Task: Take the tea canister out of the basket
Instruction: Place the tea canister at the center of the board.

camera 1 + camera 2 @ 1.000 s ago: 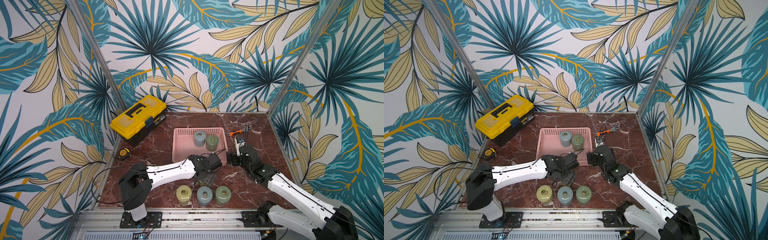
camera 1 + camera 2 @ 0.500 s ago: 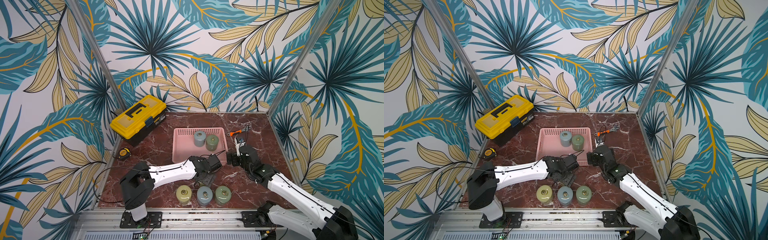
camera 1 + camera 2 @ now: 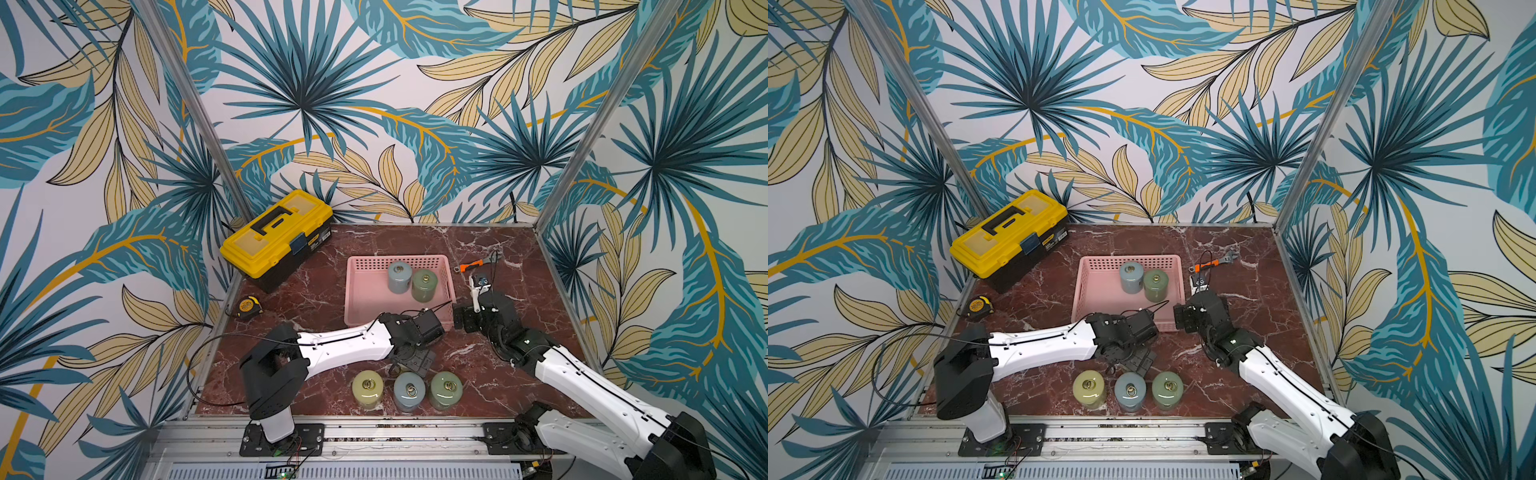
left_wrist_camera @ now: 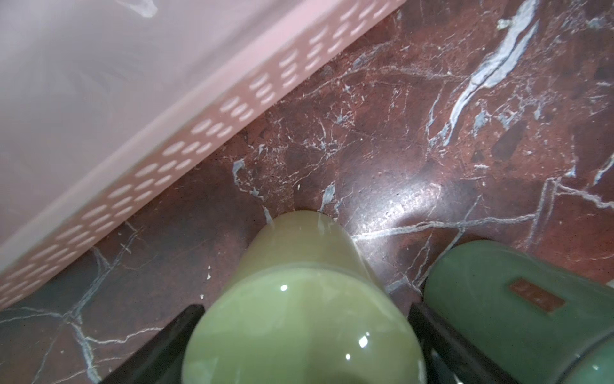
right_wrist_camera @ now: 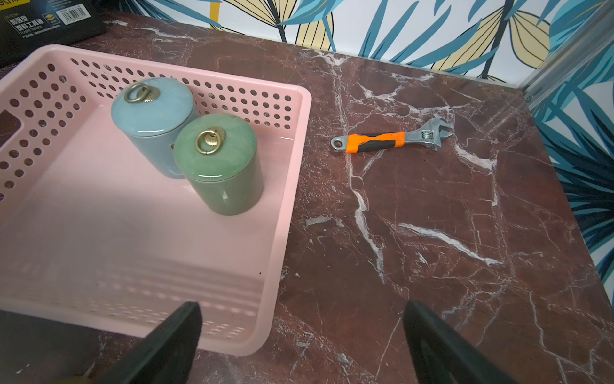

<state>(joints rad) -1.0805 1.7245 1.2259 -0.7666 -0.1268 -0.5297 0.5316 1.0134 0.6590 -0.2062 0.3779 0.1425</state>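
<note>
Left claw (image 4: 305,307): jaws spread wide, straddling the lid end of a yellow-green tea canister (image 4: 299,252) that stands on the marble tabletop (image 4: 415,133). Finger contact is not discernible. A dark green tea canister (image 4: 498,299) sits just outside one finger. The pink basket (image 4: 199,133) wall runs close beyond the claw, and both canisters are outside it. In both top views three canisters form a row (image 3: 409,392) just in front of this claw.

Right claw (image 5: 303,304): wide, nothing between the fingers, poised at the basket's near corner. Inside the basket are a blue-grey tea canister (image 5: 153,109) and a green tea canister (image 5: 216,149), upright, side by side, beyond this claw and to its left. An adjustable wrench (image 5: 388,139) lies beyond the claw, outside the basket.
</note>
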